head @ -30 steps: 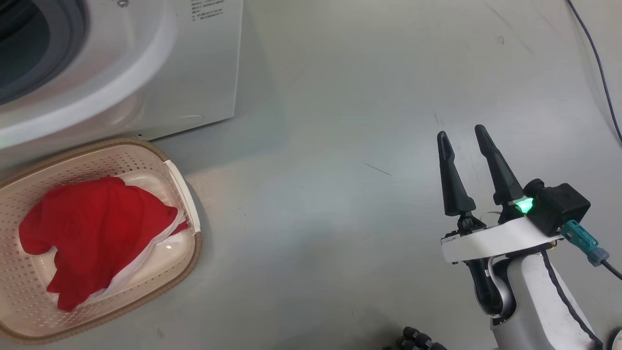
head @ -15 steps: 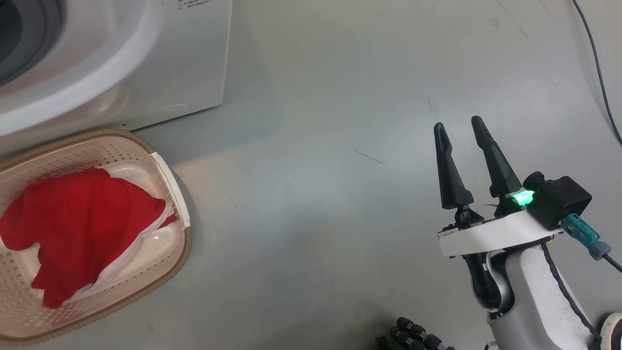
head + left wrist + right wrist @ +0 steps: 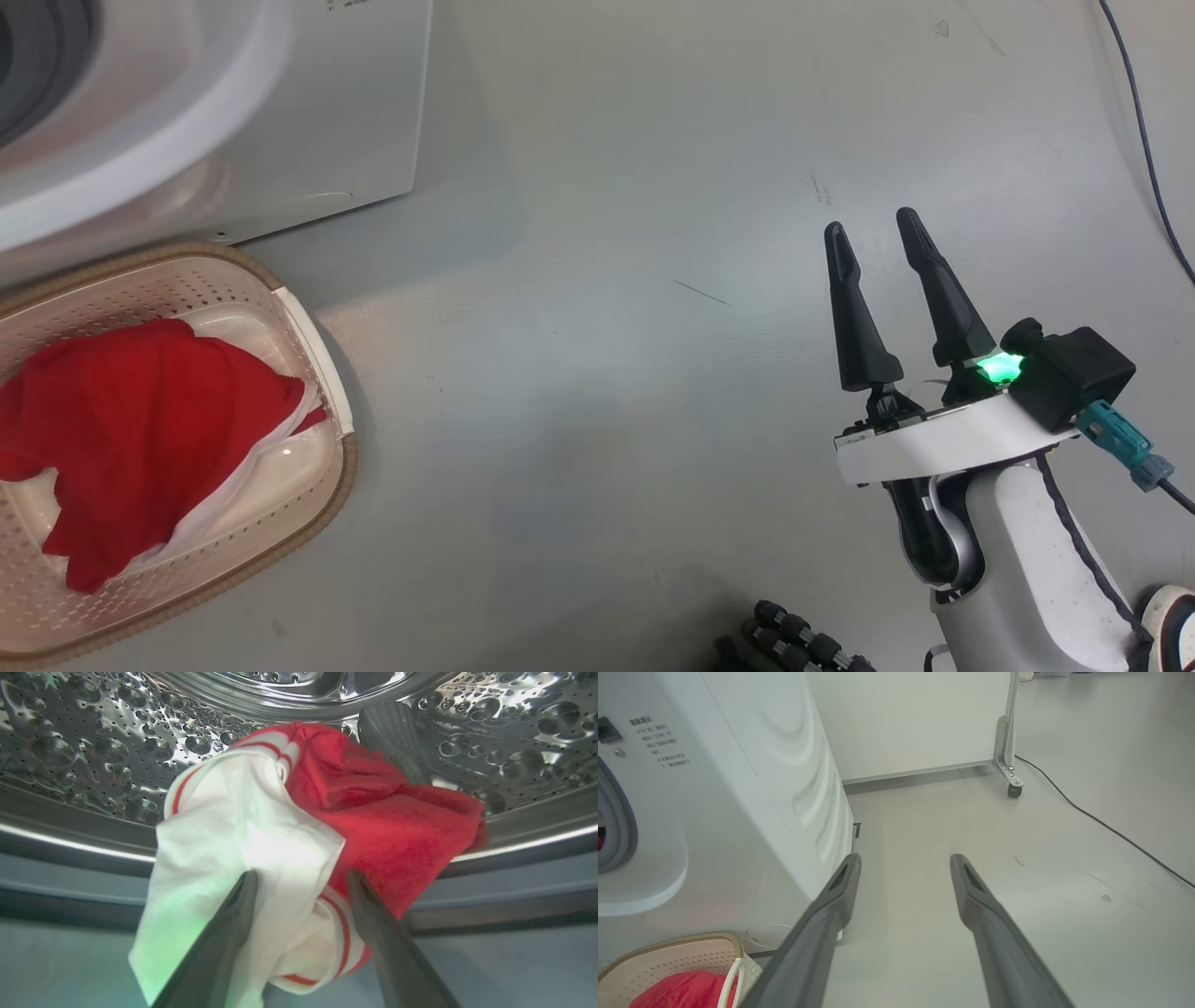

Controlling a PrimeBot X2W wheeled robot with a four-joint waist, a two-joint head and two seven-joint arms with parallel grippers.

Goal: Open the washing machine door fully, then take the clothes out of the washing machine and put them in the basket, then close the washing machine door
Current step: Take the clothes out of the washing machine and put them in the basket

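Left gripper (image 3: pixel 301 872): fingers spread wide and holding nothing. The tips stand in front of the white part of the drum garment, and I cannot tell whether they touch it.
Right gripper (image 3: pixel 870 220): fingers spread wide and empty, over the bare floor (image 3: pixel 607 373) at 4 o'clock in the head view, well apart from washer and basket.
Drum garment (image 3: pixel 383 812): red with a white part and red stripes. It is bunched at the middle of the left wrist view, lying across the steel lip of the drum (image 3: pixel 93 742) and hanging toward 6 o'clock over the grey ring (image 3: pixel 514 961).
Basket garment (image 3: pixel 140 429): a red heap with a white edge, lying inside the basket.
Basket (image 3: pixel 233 285): on the floor at 8 o'clock in the head view, just beside the washer's front.
Washer (image 3: pixel 308 112): at 10 o'clock in the head view.
Cable (image 3: pixel 1144 140): dark, on the floor at 2 o'clock.
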